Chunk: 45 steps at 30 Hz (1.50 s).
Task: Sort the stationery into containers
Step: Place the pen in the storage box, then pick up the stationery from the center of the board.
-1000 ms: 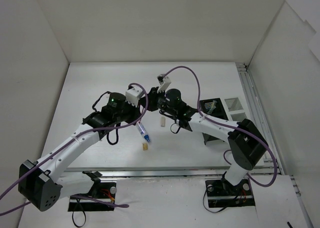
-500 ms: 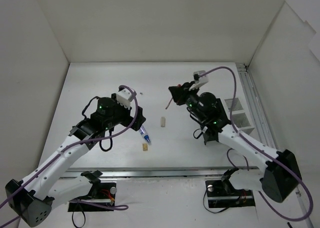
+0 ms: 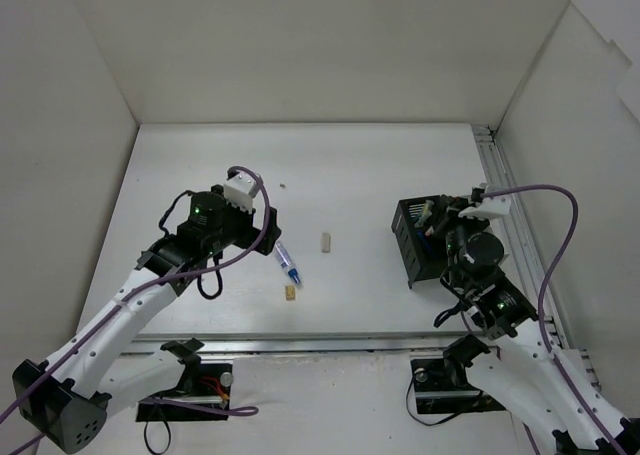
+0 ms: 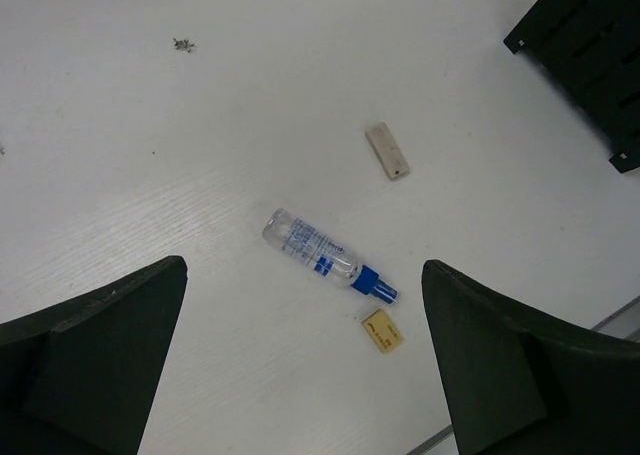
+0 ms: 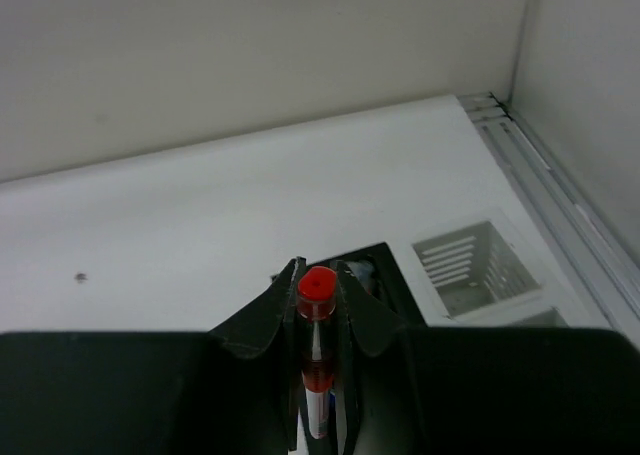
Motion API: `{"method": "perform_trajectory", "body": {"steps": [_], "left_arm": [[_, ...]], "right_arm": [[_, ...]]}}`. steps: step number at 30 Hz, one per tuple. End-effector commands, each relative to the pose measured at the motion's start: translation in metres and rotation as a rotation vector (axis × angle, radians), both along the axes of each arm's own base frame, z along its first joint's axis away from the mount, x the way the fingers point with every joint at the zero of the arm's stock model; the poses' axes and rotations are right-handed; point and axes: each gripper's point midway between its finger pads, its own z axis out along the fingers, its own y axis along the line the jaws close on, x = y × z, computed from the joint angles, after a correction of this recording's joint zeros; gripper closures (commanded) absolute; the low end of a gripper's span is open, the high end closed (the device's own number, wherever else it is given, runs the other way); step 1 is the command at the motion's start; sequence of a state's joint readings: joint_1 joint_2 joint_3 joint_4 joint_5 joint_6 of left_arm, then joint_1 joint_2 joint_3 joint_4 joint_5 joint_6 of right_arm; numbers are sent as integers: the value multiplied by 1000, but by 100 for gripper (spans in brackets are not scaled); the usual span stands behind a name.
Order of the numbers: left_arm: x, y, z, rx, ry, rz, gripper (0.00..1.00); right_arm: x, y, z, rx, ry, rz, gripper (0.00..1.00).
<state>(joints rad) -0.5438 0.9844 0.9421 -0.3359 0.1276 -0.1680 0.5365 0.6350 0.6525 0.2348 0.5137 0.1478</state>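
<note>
Counter [image 3: 350, 165]: white surface walled on three sides, with both arms reaching in from the near edge
Left claw [image 4: 304, 280]: jaws spread wide apart and holding nothing; it hangs over the left half of the counter, and its two dark fingers [image 4: 110, 345] frame the loose items in the left wrist view
Speck [image 3: 283, 186]: tiny dark fleck lying alone toward the far edge, left of centre
Tube [image 3: 288, 265]: clear-white body with a blue cap, lying flat and slantwise in the near half, left of centre; the cap end points toward the near edge; touched by neither claw
Yellow block [image 3: 291, 293]: small flat piece just beside the tube's cap, on the near-edge side and apart from it
Beige block [image 3: 326, 242]: small eraser-like bar lying flat near the centre of the counter, to the right of the tube and apart from it
Black mesh organiser [image 3: 415, 245]: stands near the right edge; its contents are too hidden to name
Right claw [image 5: 318, 297]: jaws pressed together on a pen, positioned above the organiser
Red pen [image 5: 318, 285]: thin, clamped between the right fingers, red end facing the wrist camera
White slotted box [image 5: 470, 265]: just beside the organiser, on its right-edge side
</note>
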Motion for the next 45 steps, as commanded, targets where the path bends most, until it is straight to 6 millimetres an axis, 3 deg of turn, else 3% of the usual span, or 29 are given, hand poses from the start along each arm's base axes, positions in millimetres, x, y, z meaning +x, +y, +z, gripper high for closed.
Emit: {"method": "perform_trajectory", "body": {"steps": [1, 9, 13, 16, 17, 19, 20, 23, 25, 27, 31, 36, 41, 45], "left_arm": [[13, -6, 15, -33, -29, -1, 0], [24, -14, -2, -28, 38, -12, 0], [24, -17, -8, -30, 59, -21, 0], [25, -13, -12, -29, 73, -5, 0], [24, -13, -14, -26, 82, -4, 0], [23, -11, -14, -22, 84, 0, 0], [22, -10, -16, -19, 87, 3, 0], [23, -7, -16, -24, 90, 15, 0], [21, -7, -17, -28, 96, 16, 0], [21, -7, -18, -32, 99, 20, 0], [18, -4, -24, -51, 139, 50, 0], [19, -3, -51, -100, 286, 131, 0], [27, -3, -94, -141, 464, 258, 0], [36, -9, -124, -124, 568, 316, 0]], "right_arm": [[-4, -31, -25, -63, 57, -145, 100], [26, -38, -66, -84, 86, -185, 99], [34, -38, -82, -98, 116, -181, 90], [30, -39, -93, -101, 169, -183, 65], [28, -37, -85, -90, 157, -166, 54], [23, -36, -84, -92, 173, -149, 44], [20, -36, -71, -74, 147, -142, 37], [15, -27, -50, -72, 130, -79, 28], [14, -20, -42, -77, 127, -30, 19], [17, -4, -30, -88, 109, 61, 4], [29, 45, -32, -172, 141, 274, 2], [42, 83, -47, -251, 184, 348, 2], [47, 92, -47, -194, 166, 351, 2], [45, 79, -48, -203, 183, 286, 2]]}}
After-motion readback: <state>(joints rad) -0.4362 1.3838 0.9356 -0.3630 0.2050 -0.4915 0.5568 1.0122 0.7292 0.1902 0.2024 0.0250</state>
